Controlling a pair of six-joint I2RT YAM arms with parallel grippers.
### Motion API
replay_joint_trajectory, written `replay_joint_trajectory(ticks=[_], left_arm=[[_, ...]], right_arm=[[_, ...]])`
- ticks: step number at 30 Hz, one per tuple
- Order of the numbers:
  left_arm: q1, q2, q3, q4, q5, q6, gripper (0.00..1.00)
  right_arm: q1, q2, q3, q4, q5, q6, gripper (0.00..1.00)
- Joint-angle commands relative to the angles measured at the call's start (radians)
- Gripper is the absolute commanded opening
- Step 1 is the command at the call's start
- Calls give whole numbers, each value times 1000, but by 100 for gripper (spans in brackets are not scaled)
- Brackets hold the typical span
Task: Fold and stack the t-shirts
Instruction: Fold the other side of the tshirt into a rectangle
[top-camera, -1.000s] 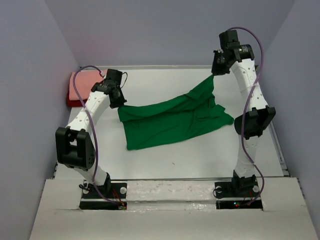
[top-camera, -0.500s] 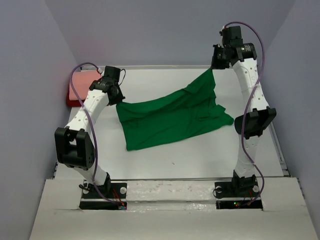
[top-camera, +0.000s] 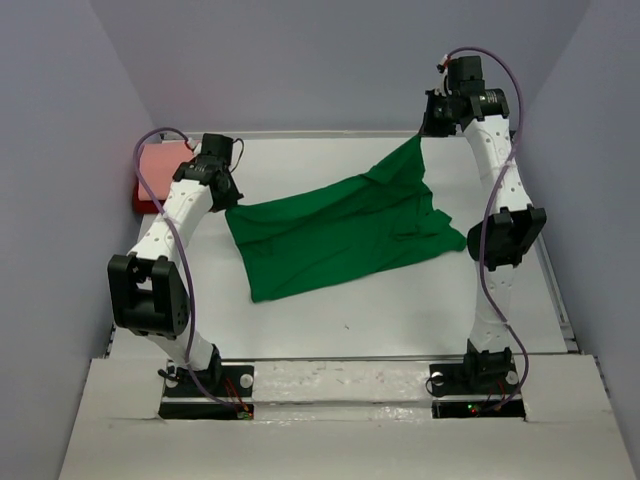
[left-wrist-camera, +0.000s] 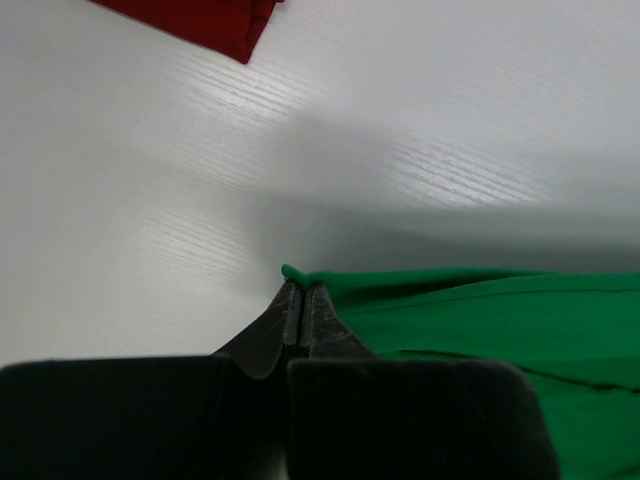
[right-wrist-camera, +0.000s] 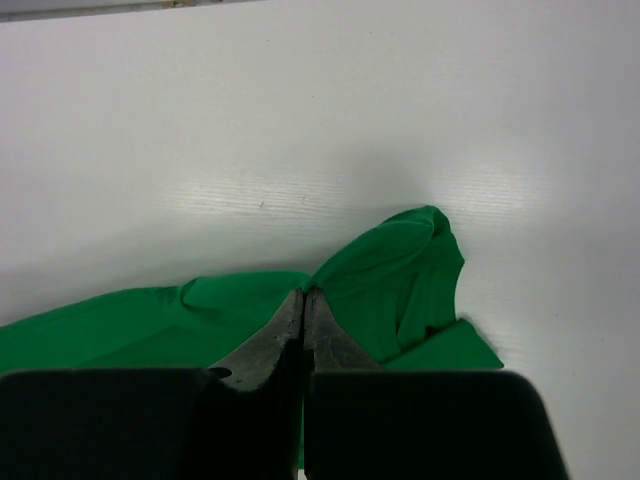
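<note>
A bright green t-shirt (top-camera: 335, 235) hangs stretched between my two grippers over the middle of the white table, its near edge resting on the surface. My left gripper (top-camera: 228, 202) is shut on the shirt's left corner (left-wrist-camera: 295, 273), lifted a little off the table. High at the back right, my right gripper (top-camera: 424, 132) is shut on the right corner (right-wrist-camera: 310, 288), with green cloth (right-wrist-camera: 400, 270) draping below it. A salmon-pink t-shirt (top-camera: 158, 163) lies folded on a dark red one (top-camera: 142, 200) at the far left; the dark red cloth (left-wrist-camera: 200, 20) shows in the left wrist view.
The table (top-camera: 400, 310) is walled by grey panels on the left, back and right. The folded stack sits against the left wall. Both arm bases stand at the near edge.
Both grippers have moved slightly toward the back, keeping the green t-shirt stretched between them. Both stay shut on its corners.
</note>
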Motion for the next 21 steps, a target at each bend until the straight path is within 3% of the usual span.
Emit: replay_joint_trajectory(ticks=[1,14,21], left_arm=[[14,1,-7,17,-26,15,0],[40,-8,-33,18,-40,18,0],[76,30,-25,14,-32,3,0]], right_arm=[[-29,26,60,75,-78,-17,0],[-56,26,75,104,-162,-6,0],[-65,52,45,58,-113,18,0]])
